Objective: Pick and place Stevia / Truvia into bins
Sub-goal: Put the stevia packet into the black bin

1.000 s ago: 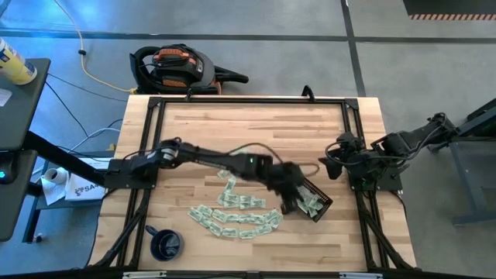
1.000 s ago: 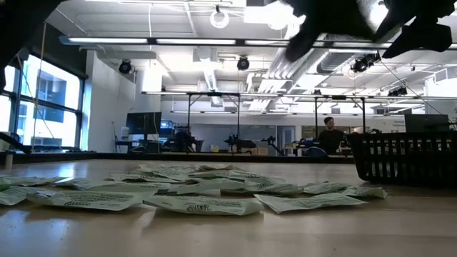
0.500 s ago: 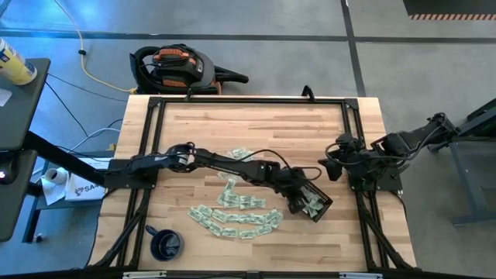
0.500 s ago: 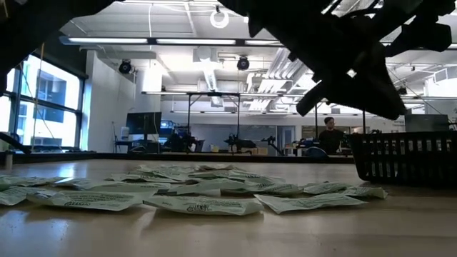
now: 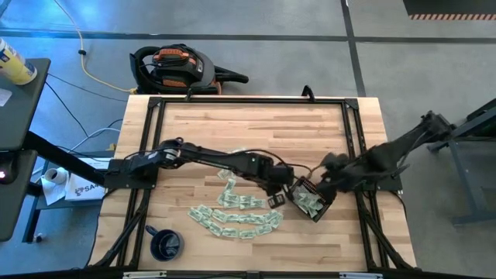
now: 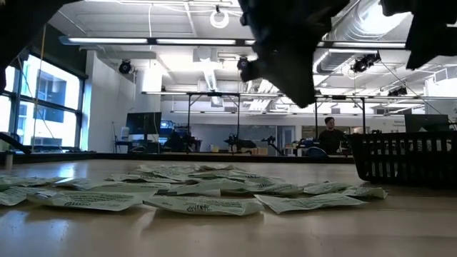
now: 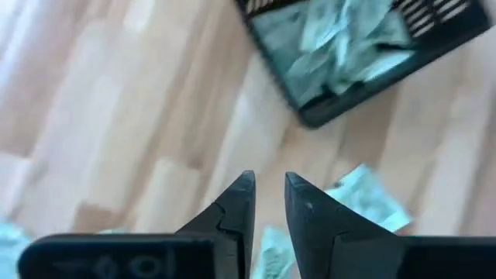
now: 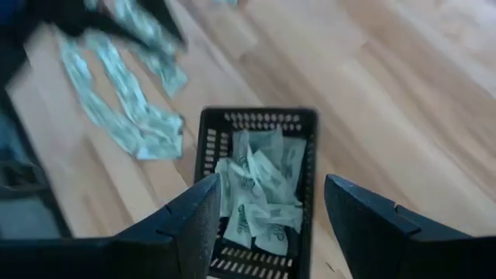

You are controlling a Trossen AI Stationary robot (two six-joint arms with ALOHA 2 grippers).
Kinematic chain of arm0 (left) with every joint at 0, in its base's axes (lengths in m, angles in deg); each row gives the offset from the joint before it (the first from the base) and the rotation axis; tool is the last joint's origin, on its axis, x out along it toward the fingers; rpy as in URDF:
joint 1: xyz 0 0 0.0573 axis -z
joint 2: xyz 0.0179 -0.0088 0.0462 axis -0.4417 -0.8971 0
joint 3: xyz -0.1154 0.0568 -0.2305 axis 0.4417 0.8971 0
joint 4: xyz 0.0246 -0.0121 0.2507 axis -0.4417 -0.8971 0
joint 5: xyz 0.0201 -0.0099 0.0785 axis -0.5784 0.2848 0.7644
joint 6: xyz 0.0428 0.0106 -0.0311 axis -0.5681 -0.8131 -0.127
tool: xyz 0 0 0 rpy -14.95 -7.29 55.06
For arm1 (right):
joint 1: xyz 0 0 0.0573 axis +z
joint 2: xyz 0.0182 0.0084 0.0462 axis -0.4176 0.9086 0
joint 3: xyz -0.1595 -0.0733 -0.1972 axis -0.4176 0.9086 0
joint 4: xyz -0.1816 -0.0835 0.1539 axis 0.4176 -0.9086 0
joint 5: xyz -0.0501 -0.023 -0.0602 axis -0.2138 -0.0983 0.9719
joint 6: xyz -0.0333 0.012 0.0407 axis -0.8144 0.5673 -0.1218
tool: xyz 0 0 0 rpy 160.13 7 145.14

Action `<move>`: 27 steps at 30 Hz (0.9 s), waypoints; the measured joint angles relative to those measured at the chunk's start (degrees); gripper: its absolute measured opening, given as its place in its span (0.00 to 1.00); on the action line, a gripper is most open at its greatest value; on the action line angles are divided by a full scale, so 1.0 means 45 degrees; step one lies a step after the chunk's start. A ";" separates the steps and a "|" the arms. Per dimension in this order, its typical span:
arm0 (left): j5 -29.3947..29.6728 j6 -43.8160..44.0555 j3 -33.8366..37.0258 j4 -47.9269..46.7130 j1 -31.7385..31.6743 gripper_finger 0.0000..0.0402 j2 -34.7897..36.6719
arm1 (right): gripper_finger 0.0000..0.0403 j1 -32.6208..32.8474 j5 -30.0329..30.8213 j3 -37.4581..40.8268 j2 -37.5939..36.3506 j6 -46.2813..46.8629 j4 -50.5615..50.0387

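Many pale green and white sachets point(image 5: 232, 217) lie flat in a loose arc on the wooden table, near its near edge, and show close up in the low view point(image 6: 200, 193). The black gridded tray point(image 5: 311, 203) stands to their right with several sachets lying inside point(image 8: 260, 194). My left gripper point(image 5: 277, 200) hovers between the pile and the tray, its fingers point(image 7: 302, 205) a narrow gap apart and empty. My right gripper point(image 5: 324, 184) hangs just right of the tray, wide open point(image 8: 271, 180), with the tray point(image 8: 260, 124) ahead of its fingers.
A dark blue mug point(image 5: 164, 244) stands at the table's near left corner. A black frame point(image 5: 248, 101) runs around the tabletop. Bare wood fills the far half of the table point(image 5: 256, 128). In the low view the tray wall point(image 6: 403, 157) stands at the right.
My left gripper has drawn back from over the tray toward the table's left and the sachet pile, with nothing between its fingers. My right arm has left its resting place near the right edge and reached toward the near edge, coming up beside the tray.
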 joint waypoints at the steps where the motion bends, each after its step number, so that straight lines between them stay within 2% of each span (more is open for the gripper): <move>1: 0.0292 -0.0070 0.0002 -0.0590 0.0001 0.25 0.0119 | 0.53 0.0087 -0.0112 0.0000 0.0519 -0.0135 0.0269; 5: 0.0991 -0.0046 0.0001 -0.2714 -0.0013 0.23 0.0580 | 0.42 0.0242 -0.0637 0.0000 0.2434 -0.0447 0.1053; 8: 0.1277 0.0095 0.0006 -0.3329 -0.0022 0.21 0.0664 | 0.26 0.0342 -0.1316 0.0000 0.3278 -0.0453 0.1132; 11: 0.1330 0.0175 0.0041 -0.3444 0.0093 0.17 0.0901 | 0.07 0.0470 -0.1378 0.0000 0.3658 -0.0345 0.1382; 12: 0.1329 0.0169 -0.0009 -0.3300 0.0163 0.16 0.0940 | 0.04 0.0502 -0.1372 0.0000 0.3691 -0.0273 0.1506; 14: 0.1417 -0.0064 0.0188 -0.3095 0.0265 0.12 0.1041 | 0.04 0.0422 -0.1464 0.0000 0.3781 0.0023 0.1735; 16: 0.1077 -0.0261 0.0969 -0.1229 0.0267 0.09 0.1068 | 0.07 0.0311 -0.1668 -0.0005 0.3980 0.0264 0.1872; 19: -0.0062 -0.0728 0.2546 0.3117 0.0234 0.06 0.1019 | 0.08 0.0301 -0.1689 0.0000 0.4223 0.0475 0.1801; 22: -0.0277 0.0042 0.4105 0.6793 0.0317 0.06 0.1056 | 0.05 0.0493 -0.1753 0.0000 0.4137 0.0844 0.1826; 27: -0.0403 0.0728 0.6842 0.8994 0.0415 0.16 0.2317 | 0.01 0.1033 -0.2052 0.0000 0.3843 0.1326 0.1838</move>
